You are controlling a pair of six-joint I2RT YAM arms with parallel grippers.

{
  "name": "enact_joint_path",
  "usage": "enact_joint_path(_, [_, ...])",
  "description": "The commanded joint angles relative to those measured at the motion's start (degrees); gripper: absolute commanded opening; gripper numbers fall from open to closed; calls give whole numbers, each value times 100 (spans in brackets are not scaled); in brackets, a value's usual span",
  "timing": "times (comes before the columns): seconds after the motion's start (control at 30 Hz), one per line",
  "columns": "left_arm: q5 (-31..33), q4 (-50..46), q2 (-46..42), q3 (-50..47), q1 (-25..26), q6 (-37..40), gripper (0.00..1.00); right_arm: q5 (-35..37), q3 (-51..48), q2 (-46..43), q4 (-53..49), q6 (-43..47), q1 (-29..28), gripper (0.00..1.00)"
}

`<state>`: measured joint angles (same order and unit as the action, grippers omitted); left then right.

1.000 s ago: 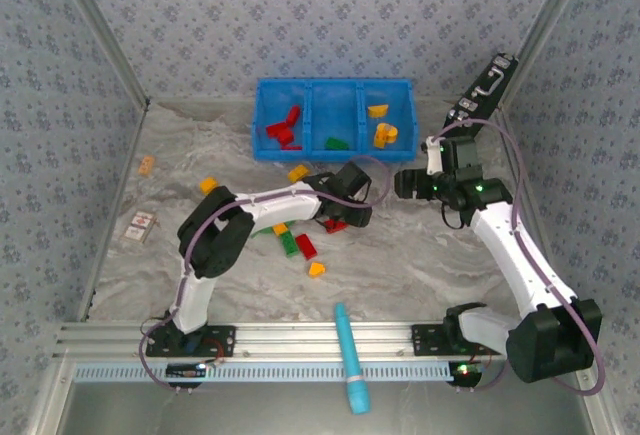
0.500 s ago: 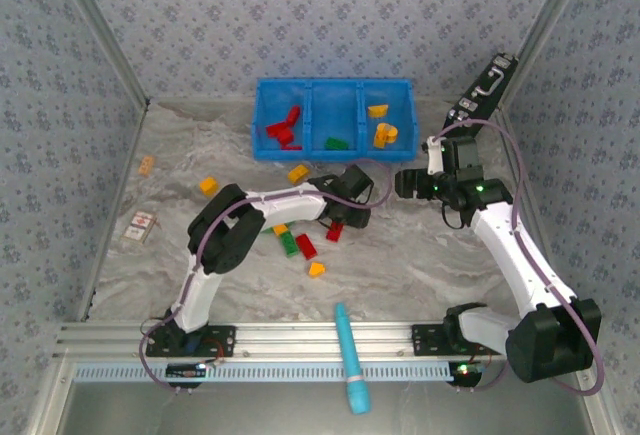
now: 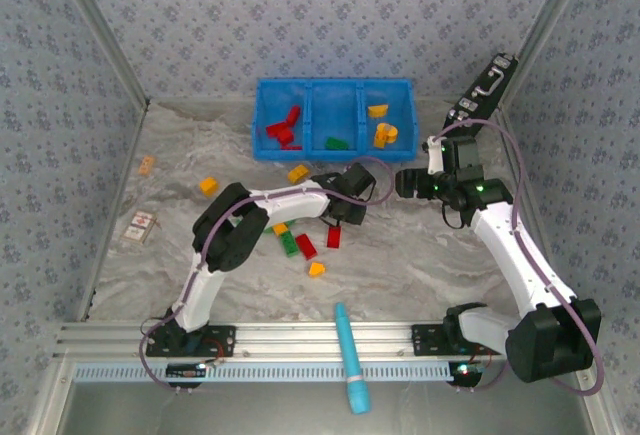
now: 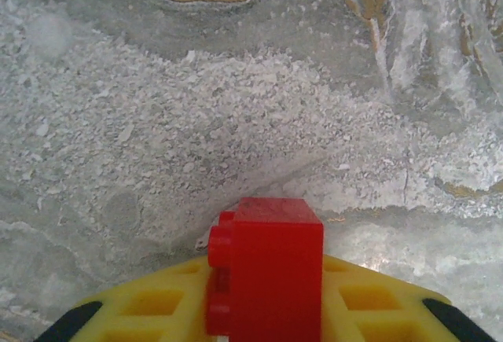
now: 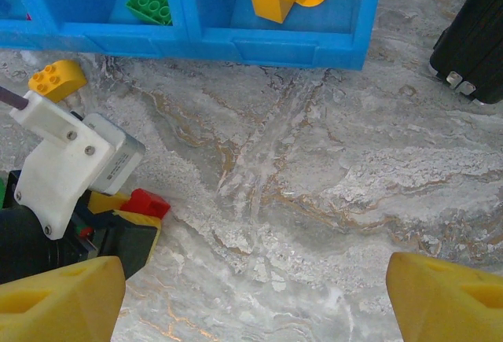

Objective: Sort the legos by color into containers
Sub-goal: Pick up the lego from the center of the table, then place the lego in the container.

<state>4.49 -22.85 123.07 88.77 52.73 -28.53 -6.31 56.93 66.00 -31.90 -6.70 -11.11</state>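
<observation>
While several loose legos are lying on the worktop (image 4: 236, 106) to the left claw's left (a yellow one (image 3: 208, 186) well apart, a green one (image 3: 289, 245) and a red one (image 3: 306, 246) side by side near it, an orange wedge (image 3: 316, 269) nearer the arm bases), the left claw (image 3: 338, 222) is pinching a red brick (image 4: 267, 271) between its yellow fingers (image 4: 149, 303), the studs facing to one side. Whether the brick is resting on the marbled surface or hanging just above it I cannot tell. The step in hand is looking like the pick of a red piece, with the carry not yet begun. Beyond this claw and a little to its left, the blue bin (image 5: 259, 47) is waiting: its left compartment is holding red bricks (image 3: 285, 127), the middle one a green brick (image 3: 336, 142), the right one yellow-orange pieces (image 3: 381, 125). So the next move is calling for a lift clear of the worktop, a swing away from the arm bases and leftward past the yellow brick (image 3: 298, 172) lying just beside the bin's front wall, then a release above the left compartment, high enough to be clearing the low wall. Further right, the right claw (image 5: 251, 303) is hanging with its fingers spread wide and nothing between them, the bin's middle and right compartments lying just ahead of it, so it is looking well out of the carrying path.
</observation>
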Motion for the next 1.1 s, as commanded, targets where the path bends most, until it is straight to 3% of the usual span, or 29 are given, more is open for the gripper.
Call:
enact_joint_path(0.0, [-101,20,166,144,23,32,28,4,3,44,17,-77,42,88])
enact_joint_path(0.23, [-109,158,-314,-203,-393,275,20,-84,-22,12,-17,-134,50,88])
enact_joint_path(0.6, [69,307,-1291,72,-1705,1485,19,-104,-65,37,-48,-365,30,89])
enact_joint_path(0.73, [398,646,-1189,273,-2098,1861,19,-46,-65,5,-49,-400,12,89])
enact_joint_path(1.07, [918,1537,-200,771,-2597,1828,18,-241,-9,6,179,-621,-166,89])
